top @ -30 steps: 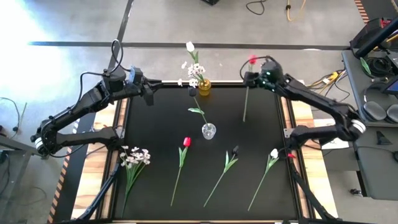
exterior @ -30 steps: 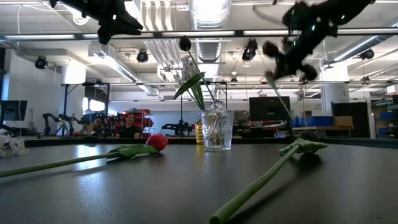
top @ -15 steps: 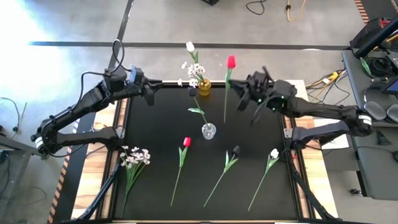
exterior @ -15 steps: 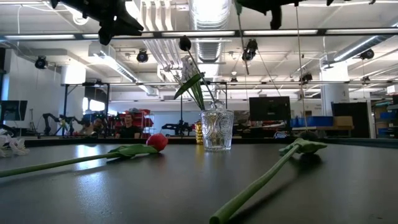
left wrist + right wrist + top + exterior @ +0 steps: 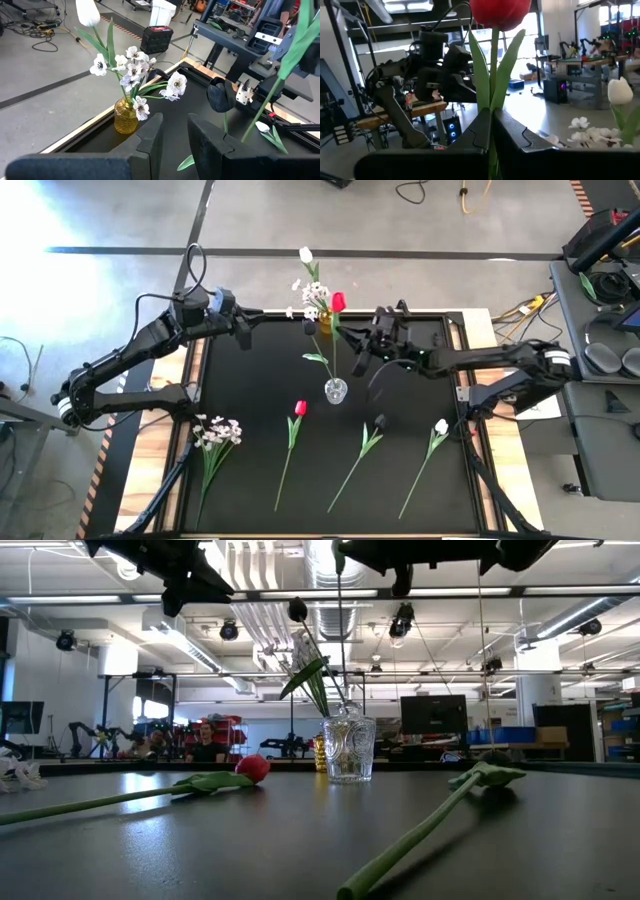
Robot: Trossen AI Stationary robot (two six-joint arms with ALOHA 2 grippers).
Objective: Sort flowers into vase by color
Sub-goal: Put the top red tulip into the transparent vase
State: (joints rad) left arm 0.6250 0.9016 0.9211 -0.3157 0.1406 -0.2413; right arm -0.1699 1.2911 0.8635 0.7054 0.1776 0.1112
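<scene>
My right gripper (image 5: 348,348) is shut on a red tulip (image 5: 338,302) above the table's middle, just over the clear glass vase (image 5: 336,390). That vase holds a dark tulip (image 5: 309,327). An amber vase (image 5: 328,320) at the far edge holds a white tulip (image 5: 88,12) and white blossoms (image 5: 131,70). A red tulip (image 5: 300,408), a dark tulip (image 5: 379,421), a white tulip (image 5: 441,426) and a white blossom spray (image 5: 218,430) lie flat on the black table. My left gripper (image 5: 175,132) hovers open near the far left corner. My right gripper pinches the red tulip's green stem (image 5: 492,100) between its two fingers, some way below the bloom, where the leaves rise. The fingers come about level from the table's right and lie across the stem. The flower stands upright, bloom up, clear of the table, its lower stem (image 5: 340,660) over the clear vase.
The table's wooden border (image 5: 478,360) and metal frame run along both sides. The flowers lying on the table fill its near half. Free black surface lies left of the clear vase. A person sits in the room far behind the table (image 5: 208,745).
My right gripper has carried the red tulip from the far right corner toward the table's left, to the clear vase, rising a little. It has tipped up and rolled, so the flower now stands upright with its stem over that vase. It has stayed shut.
</scene>
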